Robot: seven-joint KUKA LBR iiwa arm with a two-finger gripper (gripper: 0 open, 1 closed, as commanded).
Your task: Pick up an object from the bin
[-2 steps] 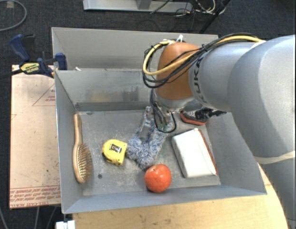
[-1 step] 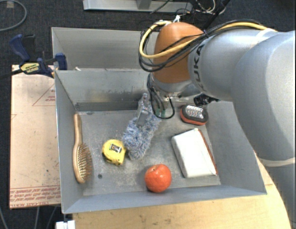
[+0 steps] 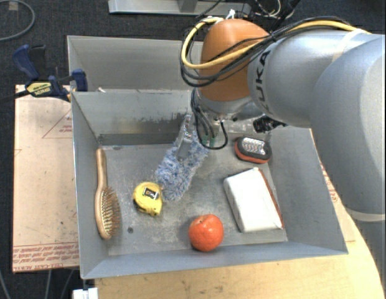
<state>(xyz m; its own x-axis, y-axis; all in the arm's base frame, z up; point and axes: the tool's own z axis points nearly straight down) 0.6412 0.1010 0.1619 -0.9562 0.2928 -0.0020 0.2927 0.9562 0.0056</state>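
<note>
Up and right of the yellow tape measure [image 3: 148, 199], your gripper [image 3: 188, 134] pinched the top end of a speckled blue-grey cloth [image 3: 177, 170], which trailed down to just beside the tape measure; a round red fruit [image 3: 206, 232] lay below and right of it.

Looks down from above, tilted somewhat to one side, onto the grey metal bin [image 3: 86, 167], close enough to fill most of the frame with it. Takes in the arm [image 3: 317, 86], large at the upper right, and dark floor [image 3: 87, 11] along the top edge.
</note>
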